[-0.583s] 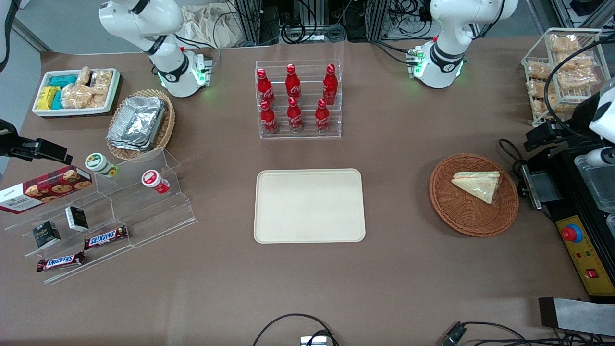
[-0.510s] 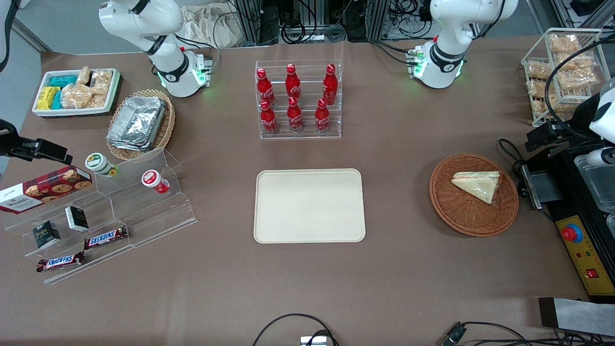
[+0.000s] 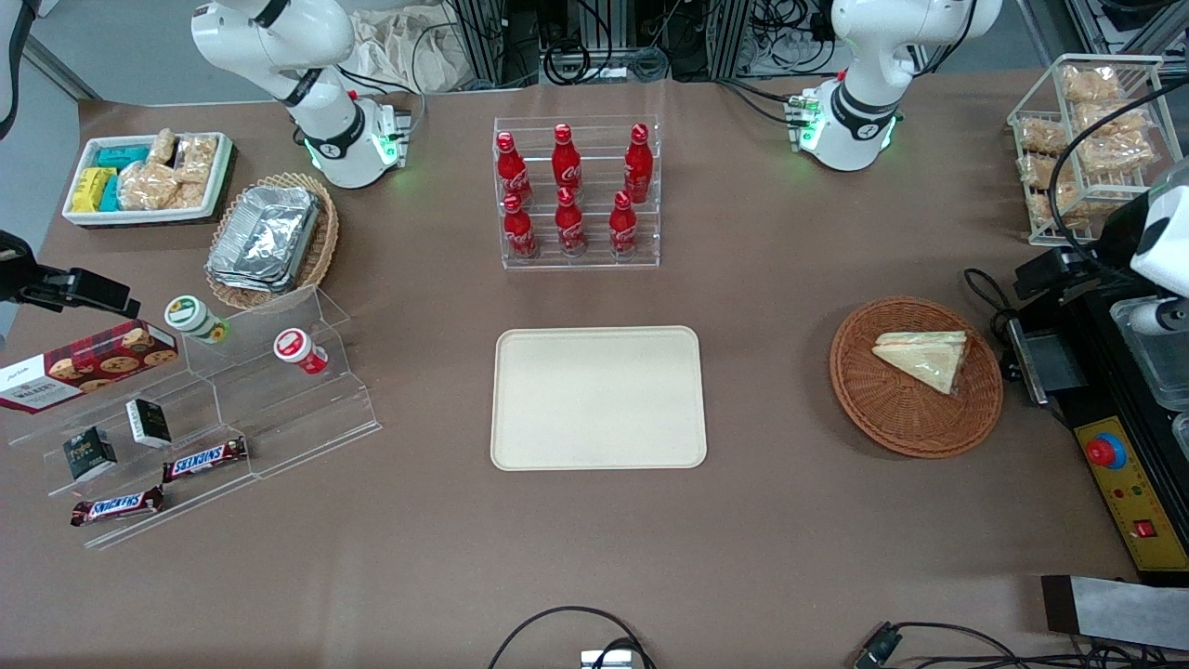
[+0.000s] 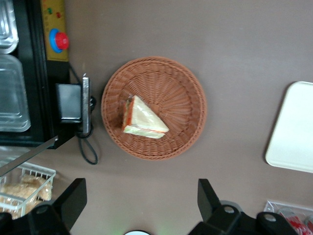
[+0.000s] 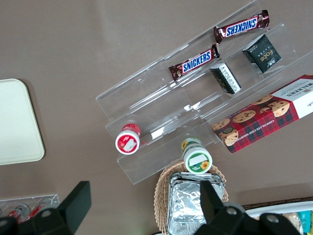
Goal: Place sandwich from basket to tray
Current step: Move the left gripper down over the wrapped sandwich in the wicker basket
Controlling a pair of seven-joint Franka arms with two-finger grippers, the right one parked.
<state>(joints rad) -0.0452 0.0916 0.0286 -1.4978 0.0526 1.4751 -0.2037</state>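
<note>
Lying in basket (image 3: 915, 376), right of frame centre: sandwich (image 3: 921, 357). Tray (image 3: 597, 397) bare at centre. Gripper (image 4: 139, 215) high above basket, jaws apart.

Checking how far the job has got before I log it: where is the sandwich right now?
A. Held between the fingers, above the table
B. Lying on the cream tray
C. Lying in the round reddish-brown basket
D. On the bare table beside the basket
C: the sandwich lies in the basket, the tray holds nothing, and the gripper hangs open above the basket, holding nothing.
</note>
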